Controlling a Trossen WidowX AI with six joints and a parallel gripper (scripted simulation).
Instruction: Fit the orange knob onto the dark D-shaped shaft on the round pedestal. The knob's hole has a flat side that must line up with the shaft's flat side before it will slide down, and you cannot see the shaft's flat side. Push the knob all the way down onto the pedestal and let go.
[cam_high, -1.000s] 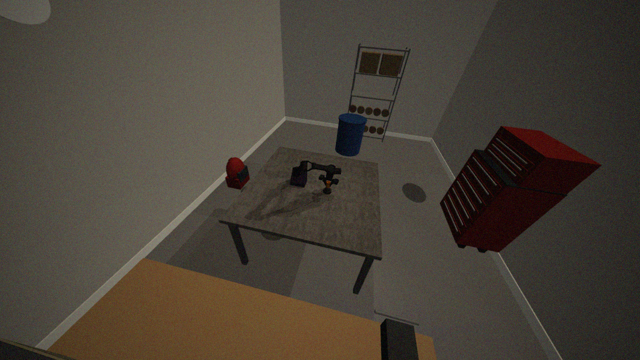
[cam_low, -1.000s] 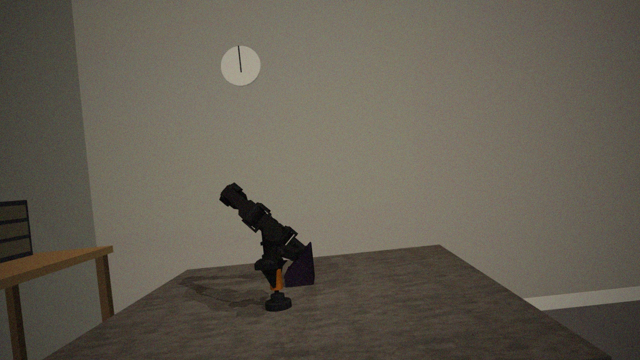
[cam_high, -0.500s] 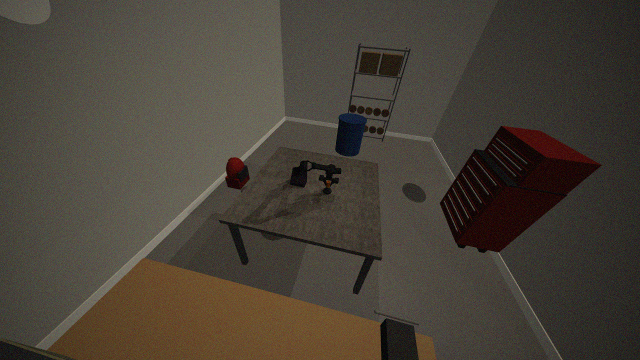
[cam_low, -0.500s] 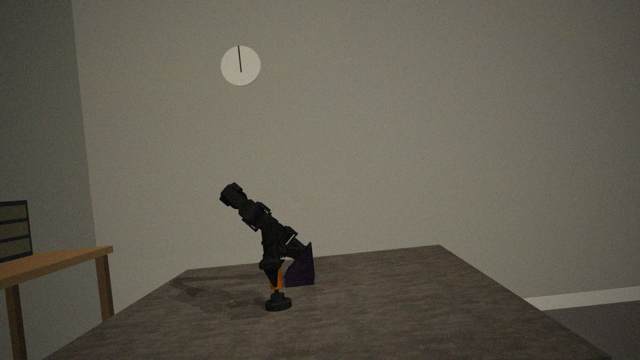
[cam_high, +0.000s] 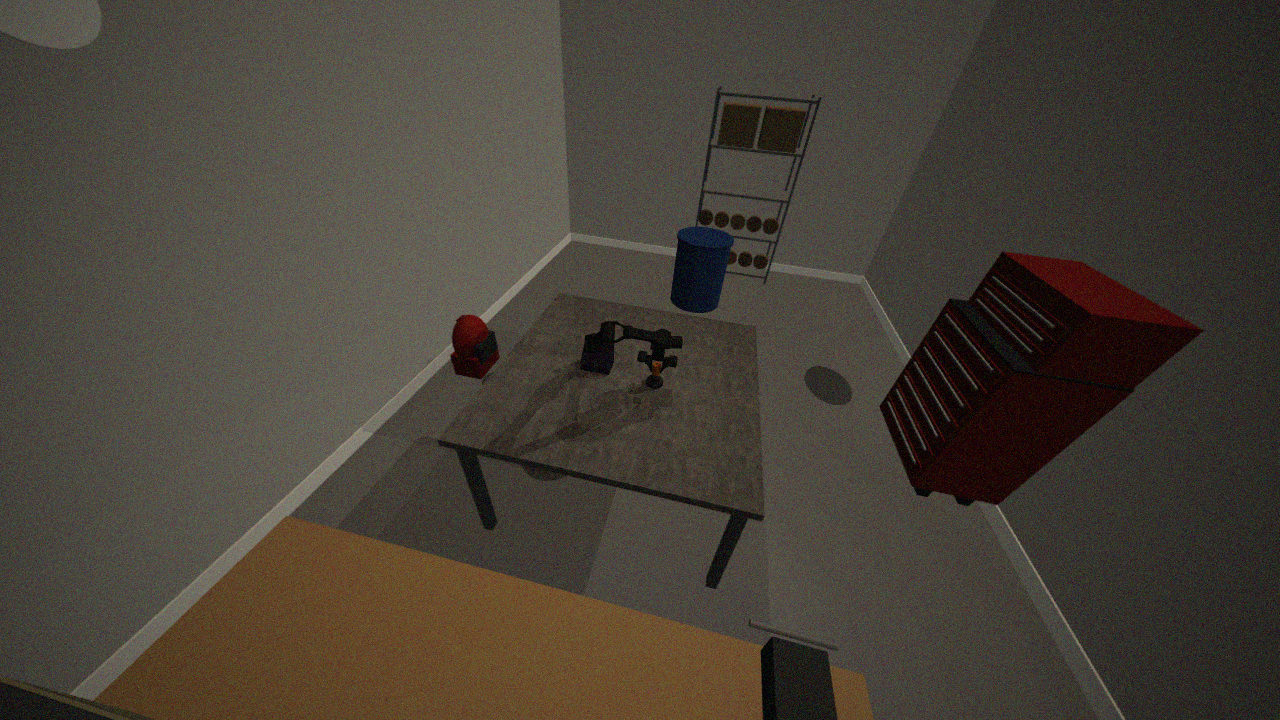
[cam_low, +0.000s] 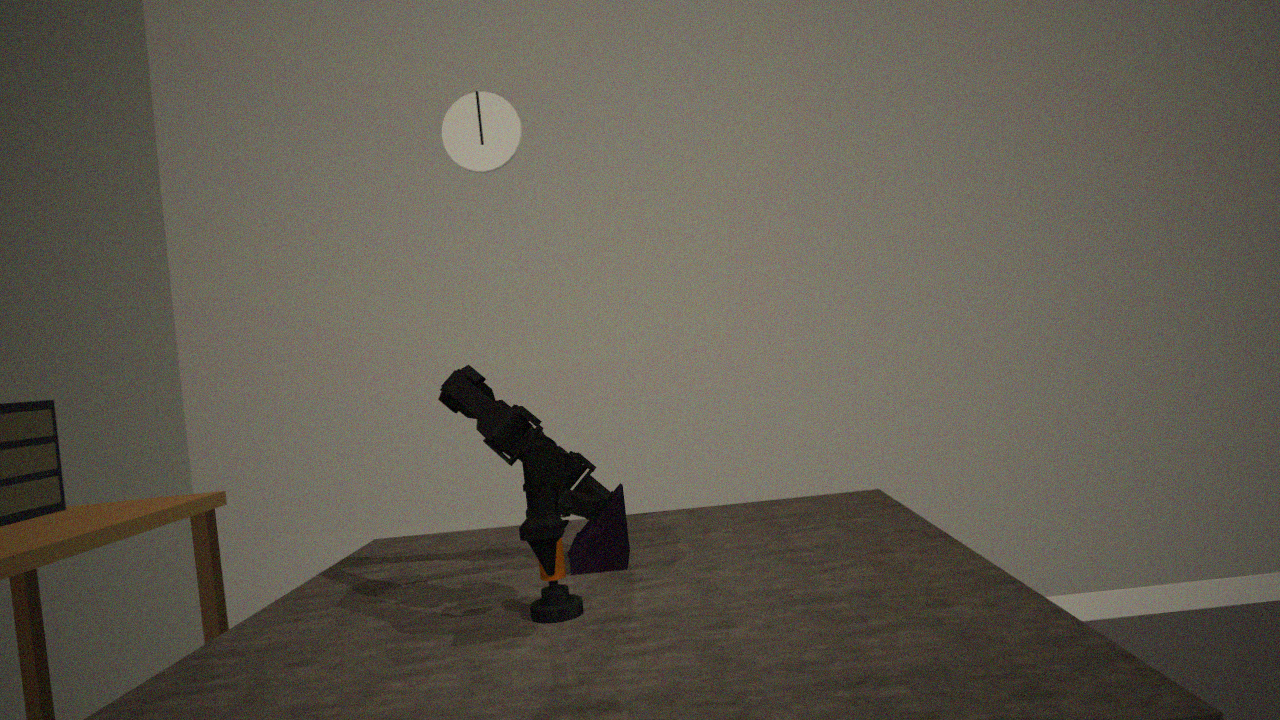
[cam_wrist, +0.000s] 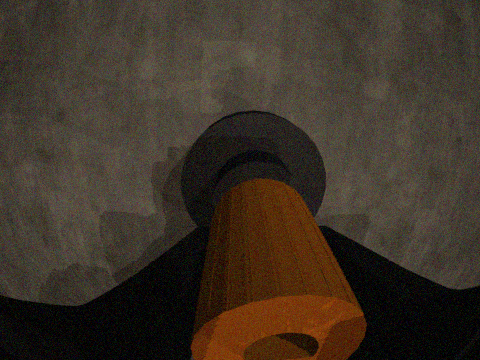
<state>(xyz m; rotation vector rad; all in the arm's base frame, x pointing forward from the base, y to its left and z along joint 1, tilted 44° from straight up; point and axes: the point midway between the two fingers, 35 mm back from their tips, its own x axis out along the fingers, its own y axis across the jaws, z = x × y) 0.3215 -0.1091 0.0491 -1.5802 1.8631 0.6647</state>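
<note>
Tabletop (cam_high: 707, 447) (cam_low: 805, 626): the round pedestal (cam_high: 654, 382) (cam_low: 556, 610) (cam_wrist: 300, 145) is carried upright on it; if the pedestal is pressed off-center, it could be tipped or shoved, should it not be fixed.
Tool (cam_high: 657, 361) (cam_low: 551, 565) (cam_wrist: 263, 236): the orange knob is grasped between the fingers; if twisting is resisted by the shaft, the grip could be slipped and the turn lost.
Pedestal gap: a short dark stretch of the shaft (cam_low: 553, 584) is seen between knob and pedestal, so the knob is not seated; if release is made here, it could be left perched high.
Orange knob (cam_high: 657, 367) (cam_low: 558, 560) (cam_wrist: 270, 240): it is held just above the pedestal, over the shaft; whether the tip is entered cannot be told. If it is pushed down with the flats unmatched, jamming or tilting could be caused.
Shaft flat: it is hidden, so a wrong angle could be missed.
</note>
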